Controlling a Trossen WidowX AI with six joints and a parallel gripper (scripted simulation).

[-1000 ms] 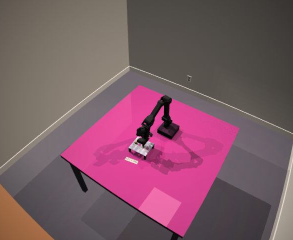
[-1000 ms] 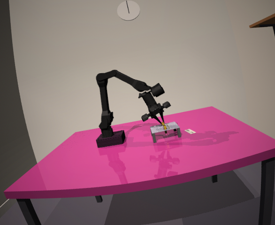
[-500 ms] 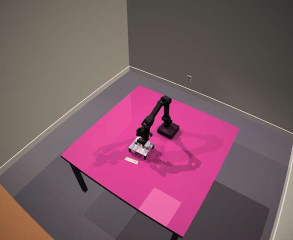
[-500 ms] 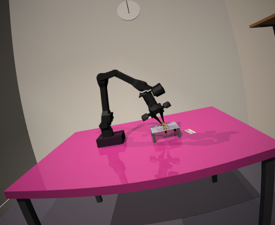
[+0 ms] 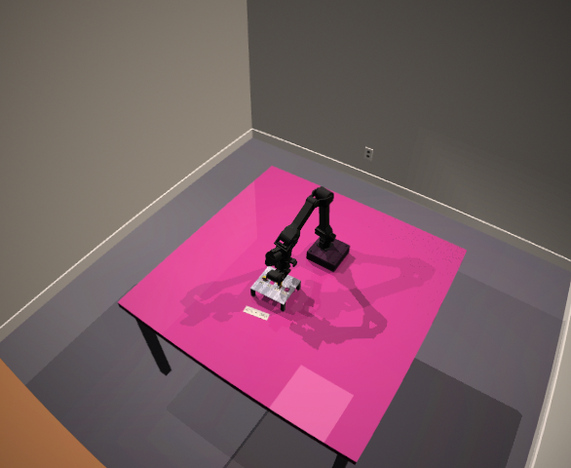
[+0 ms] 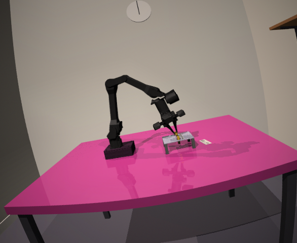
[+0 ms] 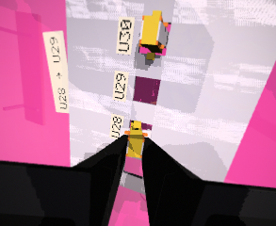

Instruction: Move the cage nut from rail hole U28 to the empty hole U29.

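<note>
The pincer (image 5: 279, 283) (image 6: 176, 133) (image 7: 137, 139) grips the near nut (image 7: 136, 145) at U28, presumably to free it for U29.

Dim walls, glossy tabletop (image 5: 215, 242) (image 6: 153, 180) reflections, overlapping arm shadows, exterior edges bowed.

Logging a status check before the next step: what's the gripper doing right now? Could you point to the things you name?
Gripper (image 5: 279, 283) (image 6: 176, 132) (image 7: 136, 139): closed, holding the yellow cage nut (image 7: 136, 147) by the U28 label (image 7: 116, 126).
</note>
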